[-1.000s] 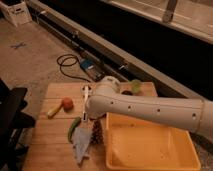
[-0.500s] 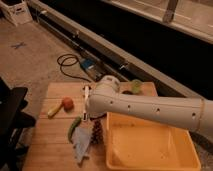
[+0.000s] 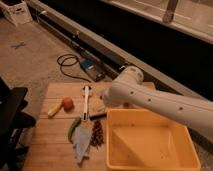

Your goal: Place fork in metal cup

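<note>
My white arm [image 3: 160,102] reaches in from the right over the wooden board [image 3: 50,137]. The gripper [image 3: 101,107] is at the arm's end, well above the middle of the board, in the picture right beside the long white-handled utensil with a dark tip [image 3: 86,100]. The arm covers most of the gripper. I cannot make out the fork anywhere on the board. The metal cup does not show either; the arm hides the board's far right part. A green pepper [image 3: 74,127] lies to the front left of the gripper.
A yellow bin [image 3: 150,145] stands at the board's right. A red and yellow object [image 3: 64,105], a pale bluish bag [image 3: 82,142] and a dark reddish object [image 3: 97,133] lie on the board. A black chair [image 3: 12,117] stands left. Cables [image 3: 70,65] lie on the floor behind.
</note>
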`<control>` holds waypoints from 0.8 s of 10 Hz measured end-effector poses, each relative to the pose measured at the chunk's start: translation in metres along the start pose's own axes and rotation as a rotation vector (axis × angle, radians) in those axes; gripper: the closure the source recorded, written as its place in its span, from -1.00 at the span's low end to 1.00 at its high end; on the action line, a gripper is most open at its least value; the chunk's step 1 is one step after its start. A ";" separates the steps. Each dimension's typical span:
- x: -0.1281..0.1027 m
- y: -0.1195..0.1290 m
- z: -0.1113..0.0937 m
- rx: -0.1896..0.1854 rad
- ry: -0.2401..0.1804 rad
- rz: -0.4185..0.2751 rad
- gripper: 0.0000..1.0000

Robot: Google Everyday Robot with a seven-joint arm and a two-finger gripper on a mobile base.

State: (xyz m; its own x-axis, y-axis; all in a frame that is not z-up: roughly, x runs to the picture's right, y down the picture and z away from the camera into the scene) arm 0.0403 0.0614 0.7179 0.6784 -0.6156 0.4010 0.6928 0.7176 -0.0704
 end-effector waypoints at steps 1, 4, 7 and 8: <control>0.014 0.004 -0.005 0.001 0.011 0.019 0.71; 0.070 0.012 -0.015 -0.001 0.037 0.105 0.71; 0.105 0.009 -0.012 0.001 0.040 0.168 0.71; 0.110 0.008 -0.009 0.002 0.038 0.177 0.71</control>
State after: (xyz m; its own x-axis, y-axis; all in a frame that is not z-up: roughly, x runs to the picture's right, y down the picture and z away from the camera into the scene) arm 0.1223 -0.0029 0.7535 0.7985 -0.4911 0.3482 0.5611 0.8167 -0.1348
